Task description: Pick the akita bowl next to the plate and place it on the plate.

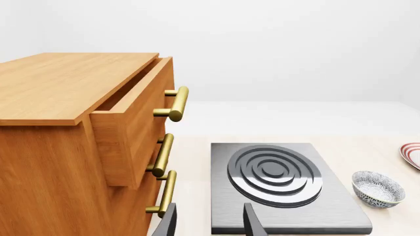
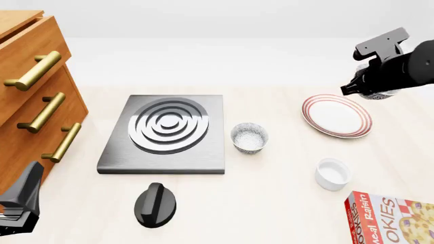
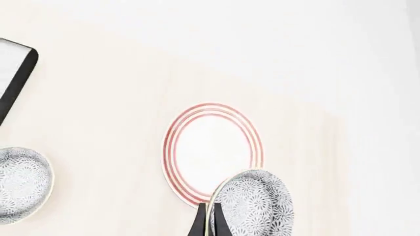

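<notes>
gripping the rim of the akita bowl (image 3: 253,204), the right pincer (image 3: 208,221) has its two dark fingers pressed close together on the bowl's edge, so the bowl sits right at the fingertips and tilts on its side in the right wrist view. in that same view the bowl overlaps the near rim of the plate (image 3: 211,147). in the front view the right pincer (image 2: 371,89) is raised above the far right part of the surface (image 2: 285,203), just beyond the plate (image 2: 337,116), and only a sliver of the bowl (image 2: 381,94) peeks out beneath the arm. whether the bowl touches the plate, i cannot tell. the second speckled bowl (image 2: 249,137) stands upright on the surface between the stove plate (image 2: 166,133) and the plate, well apart from the pincer. the left pincer (image 1: 208,221) hangs low beside the wooden drawers (image 1: 72,137), fingers spread and holding nothing. a white ramekin (image 2: 333,174) sits nearer, below the plate, close to a cookie box (image 2: 390,218).
</notes>
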Controlling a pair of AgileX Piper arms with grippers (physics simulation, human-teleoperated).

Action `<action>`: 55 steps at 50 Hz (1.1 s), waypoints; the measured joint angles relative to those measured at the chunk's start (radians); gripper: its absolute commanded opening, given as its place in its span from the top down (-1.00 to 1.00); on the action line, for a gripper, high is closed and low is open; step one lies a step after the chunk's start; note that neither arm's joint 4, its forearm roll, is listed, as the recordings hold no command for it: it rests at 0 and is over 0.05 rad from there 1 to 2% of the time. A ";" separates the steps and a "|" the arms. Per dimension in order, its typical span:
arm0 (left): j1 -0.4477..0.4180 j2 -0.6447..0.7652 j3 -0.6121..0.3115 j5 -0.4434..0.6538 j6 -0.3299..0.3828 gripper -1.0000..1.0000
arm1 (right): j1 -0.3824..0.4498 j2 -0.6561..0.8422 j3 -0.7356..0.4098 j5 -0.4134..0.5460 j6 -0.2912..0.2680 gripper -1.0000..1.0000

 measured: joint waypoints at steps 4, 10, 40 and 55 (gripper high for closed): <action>0.000 0.000 0.000 0.000 0.000 -1.00 | 0.014 0.016 -0.022 0.003 -0.001 1.00; 0.000 0.000 0.000 0.000 0.000 -1.00 | 0.035 0.039 -0.055 0.009 -0.003 1.00; 0.000 0.000 0.000 0.000 0.000 -1.00 | 0.107 0.189 -0.193 0.016 -0.015 1.00; 0.000 0.000 0.000 0.000 0.000 -1.00 | 0.109 0.238 -0.207 0.002 -0.022 1.00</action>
